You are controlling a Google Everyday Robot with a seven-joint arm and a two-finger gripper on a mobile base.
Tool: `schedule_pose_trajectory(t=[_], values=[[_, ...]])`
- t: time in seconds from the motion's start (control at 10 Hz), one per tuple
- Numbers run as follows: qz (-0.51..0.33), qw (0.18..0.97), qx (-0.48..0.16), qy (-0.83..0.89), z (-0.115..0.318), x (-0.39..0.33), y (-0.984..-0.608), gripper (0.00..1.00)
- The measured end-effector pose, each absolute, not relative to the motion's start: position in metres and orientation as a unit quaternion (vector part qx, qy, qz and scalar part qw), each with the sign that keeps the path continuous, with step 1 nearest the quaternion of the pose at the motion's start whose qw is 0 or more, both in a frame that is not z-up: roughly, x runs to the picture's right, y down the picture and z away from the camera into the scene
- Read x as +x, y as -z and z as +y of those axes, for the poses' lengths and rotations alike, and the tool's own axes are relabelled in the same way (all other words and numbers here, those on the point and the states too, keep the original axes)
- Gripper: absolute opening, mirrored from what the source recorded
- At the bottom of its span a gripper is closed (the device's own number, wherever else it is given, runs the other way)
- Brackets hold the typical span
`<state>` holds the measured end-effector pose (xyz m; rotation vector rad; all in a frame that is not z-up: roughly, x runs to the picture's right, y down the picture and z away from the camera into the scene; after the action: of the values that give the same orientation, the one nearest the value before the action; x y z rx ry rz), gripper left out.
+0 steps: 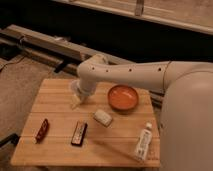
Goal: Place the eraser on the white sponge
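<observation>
The claw [76, 100] hung over the back left part of the wooden bench [55, 150], its fingers spread wide, with nothing visibly gripped. The eraser [79, 133] lay flat near the bench's front, well apart from the claw. The white sponge [103, 118] sat near it, to the right and slightly farther back, not touching. An orange bowl [123, 97] stood behind the sponge, a white bottle [143, 142] lay front right, and a dark red object [42, 130] lay left of the eraser

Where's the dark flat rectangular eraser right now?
The dark flat eraser lies front-centre on the wooden table, between the slim dark-red object and the whitish rectangular sponge; the hand hangs farther back.
</observation>
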<state>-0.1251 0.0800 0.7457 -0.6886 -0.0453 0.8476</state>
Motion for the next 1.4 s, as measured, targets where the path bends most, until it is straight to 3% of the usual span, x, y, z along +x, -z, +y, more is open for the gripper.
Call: schedule_pose_trajectory(t=[0.6, 1.4], values=[[0.032, 0.834, -0.37, -0.408, 0.173, -0.148, -0.72, 0.8], [0.054, 0.826, -0.391, -0.402, 0.225, -0.161, -0.775, 0.8]])
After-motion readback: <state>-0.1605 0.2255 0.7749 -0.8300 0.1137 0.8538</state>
